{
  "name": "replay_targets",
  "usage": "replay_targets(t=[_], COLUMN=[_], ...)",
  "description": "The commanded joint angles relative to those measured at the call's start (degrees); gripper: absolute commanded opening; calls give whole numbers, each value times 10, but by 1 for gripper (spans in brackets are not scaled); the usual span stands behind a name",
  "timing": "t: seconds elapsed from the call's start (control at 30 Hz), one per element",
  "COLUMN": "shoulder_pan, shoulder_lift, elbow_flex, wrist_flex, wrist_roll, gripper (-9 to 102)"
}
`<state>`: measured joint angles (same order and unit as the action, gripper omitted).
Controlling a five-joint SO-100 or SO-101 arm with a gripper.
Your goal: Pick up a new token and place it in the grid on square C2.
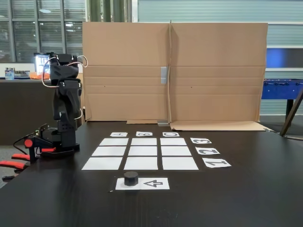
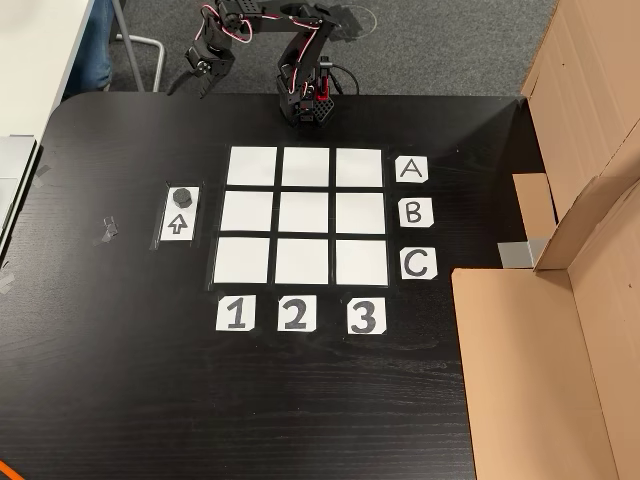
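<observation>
The token (image 1: 131,178) (image 2: 181,196), a small black puck, sits on a single white sheet with an arrow, outside the grid (image 1: 144,152) (image 2: 302,217). All nine white cells are bare. Square C2 (image 1: 173,151) (image 2: 302,261) is the middle cell of the row beside the "C" label. My arm (image 1: 65,94) is folded up at the table edge, far from the token. In a fixed view from above, my gripper (image 2: 197,82) hangs down beyond the table's edge. Its jaws are spread wide open.
A tall cardboard wall (image 1: 175,71) (image 2: 560,330) stands along the table side beyond the A/B/C labels. Orange clamps (image 1: 19,158) hold the arm's base. Bits of tape (image 2: 105,230) lie near the arrow sheet. The black table (image 1: 246,198) stretches wide around the grid.
</observation>
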<state>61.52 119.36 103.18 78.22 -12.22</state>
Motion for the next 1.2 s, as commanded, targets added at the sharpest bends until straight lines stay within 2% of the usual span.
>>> replay_targets(t=[0.0, 0.33, 1.17], shoulder_pan=[-8, -31, -98], shoulder_lift=[-39, -176, -612], elbow_flex=[-62, -155, -596], wrist_flex=[22, 26, 63], wrist_roll=[0, 2, 16], gripper=[35, 37, 39])
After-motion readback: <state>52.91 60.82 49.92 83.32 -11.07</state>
